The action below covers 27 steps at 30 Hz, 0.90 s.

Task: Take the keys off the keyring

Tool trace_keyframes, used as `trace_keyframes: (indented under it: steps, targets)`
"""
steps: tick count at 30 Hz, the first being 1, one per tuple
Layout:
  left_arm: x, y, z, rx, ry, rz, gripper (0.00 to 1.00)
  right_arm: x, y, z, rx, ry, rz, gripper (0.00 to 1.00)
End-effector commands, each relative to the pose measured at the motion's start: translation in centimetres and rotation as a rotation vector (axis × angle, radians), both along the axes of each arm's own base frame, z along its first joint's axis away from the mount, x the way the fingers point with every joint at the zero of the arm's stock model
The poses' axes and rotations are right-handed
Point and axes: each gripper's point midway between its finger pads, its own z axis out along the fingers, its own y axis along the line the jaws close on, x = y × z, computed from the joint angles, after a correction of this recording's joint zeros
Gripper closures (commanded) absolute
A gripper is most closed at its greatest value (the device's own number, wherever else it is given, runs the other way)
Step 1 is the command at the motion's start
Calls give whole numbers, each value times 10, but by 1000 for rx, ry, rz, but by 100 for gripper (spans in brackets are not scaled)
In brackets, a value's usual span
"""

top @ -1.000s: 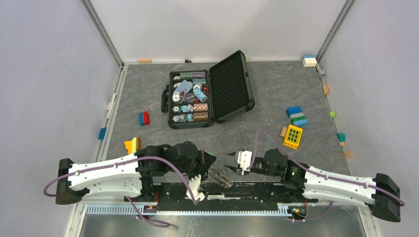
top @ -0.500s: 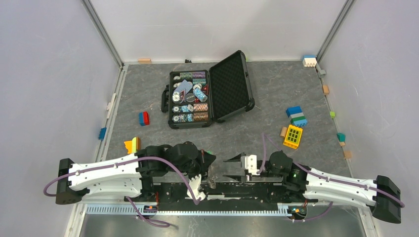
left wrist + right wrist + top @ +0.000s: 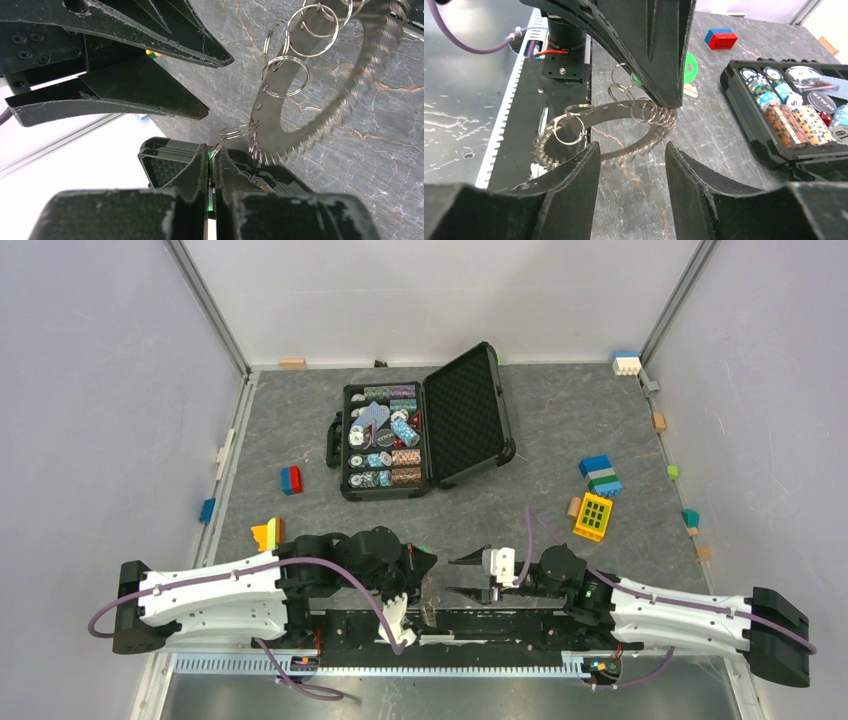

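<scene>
Now nudged leftward, the half-open, empty right tool [image 3: 452,576] faces the large silver metal keyring [image 3: 272,107] that the left tool [image 3: 212,150], shut on a small wire ring [image 3: 235,131], dangles within reach.

Open black case [image 3: 468,410] w/ poker chips [image 3: 385,440] mid worktop [image 3: 560,410]; red-blue block [image 3: 291,479] to its left; yellow grid toy [image 3: 593,515] & blue-green bricks [image 3: 601,476] on right.

Grey marbled tabletop [image 3: 560,420], plain pale walls [image 3: 100,390]

silver keyring [image 3: 265,127], grey marbled table [image 3: 540,430]
</scene>
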Motion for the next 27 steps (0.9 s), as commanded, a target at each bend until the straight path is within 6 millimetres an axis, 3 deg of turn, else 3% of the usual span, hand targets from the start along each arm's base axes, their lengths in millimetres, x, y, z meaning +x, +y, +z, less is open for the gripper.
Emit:
trace_keyframes:
  steps: [1, 13, 18, 27]
  targets:
    - [-2, -10, 14, -58, -33, -37, 98, -10, 8, 23, 100, 1, 63, 44]
    - [-3, -10, 15, -62, -32, -42, 98, -1, 21, 12, 84, 36, 37, 44]
    - [-2, -10, 14, -59, -31, -39, 98, -7, 23, 8, 77, 47, 72, 45]
    - [-2, -11, 11, -52, -29, -37, 98, -18, 25, 26, 183, 80, 123, 42]
